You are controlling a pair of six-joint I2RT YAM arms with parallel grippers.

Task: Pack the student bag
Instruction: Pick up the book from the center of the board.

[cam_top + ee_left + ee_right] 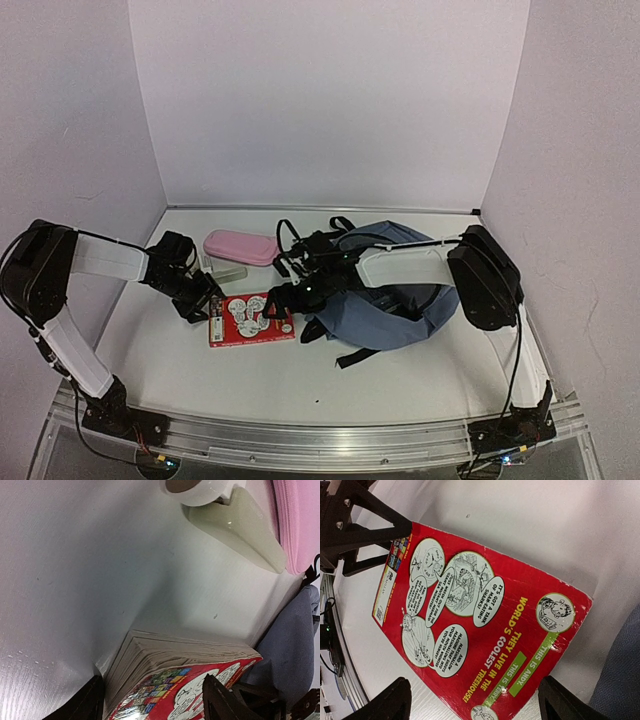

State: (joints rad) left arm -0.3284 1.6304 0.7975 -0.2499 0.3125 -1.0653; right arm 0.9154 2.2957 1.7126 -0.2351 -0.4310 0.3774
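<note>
One red book (251,319) lies by the student bag (400,320). Right gripper (475,700) gapes above it; left gripper (155,697) straddles it, grip unclear.

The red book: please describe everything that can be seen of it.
The red book is a thick paperback, glossy cover with white cartoon bubbles and yellow lettering, greyish page edges, one worn corner. It lies closed, cover up, on the white table, left of the student bag. The left gripper straddles its edge; contact is unclear.

Left arm (100,262), right arm (400,263): white link shells, black joint housings, thin black cables. Left gripper fingers (370,509) black, screw-fastened.
</note>
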